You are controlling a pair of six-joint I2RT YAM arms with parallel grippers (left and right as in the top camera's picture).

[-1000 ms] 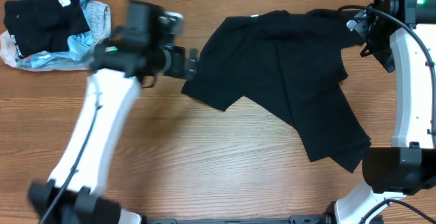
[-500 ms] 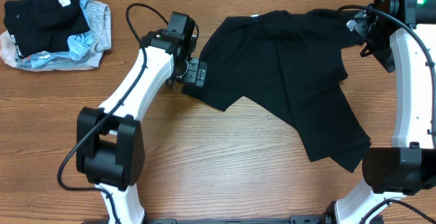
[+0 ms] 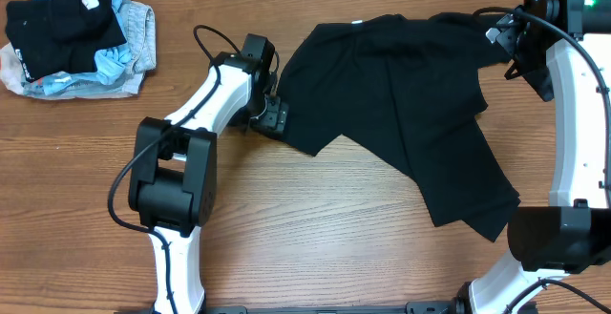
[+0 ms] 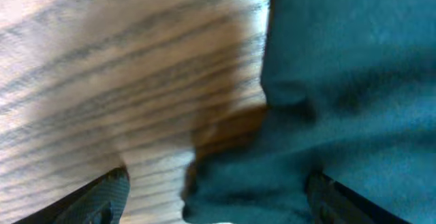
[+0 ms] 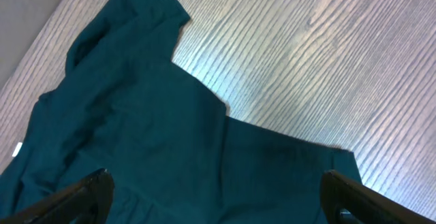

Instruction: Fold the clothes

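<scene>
A dark T-shirt lies spread flat on the wooden table, from the back centre down to the right. My left gripper is open at the shirt's left sleeve edge; in the left wrist view the cloth lies between the open fingers, close to the table. My right gripper is open and hovers over the shirt's upper right corner; the right wrist view shows the shirt below the spread fingers, which hold nothing.
A pile of clothes, black on light blue and white, lies at the back left corner. The right arm's base stands at the front edge next to the shirt's lower hem. Bare wood fills the front.
My left arm has dropped low. The right arm and the shirt have not moved.
</scene>
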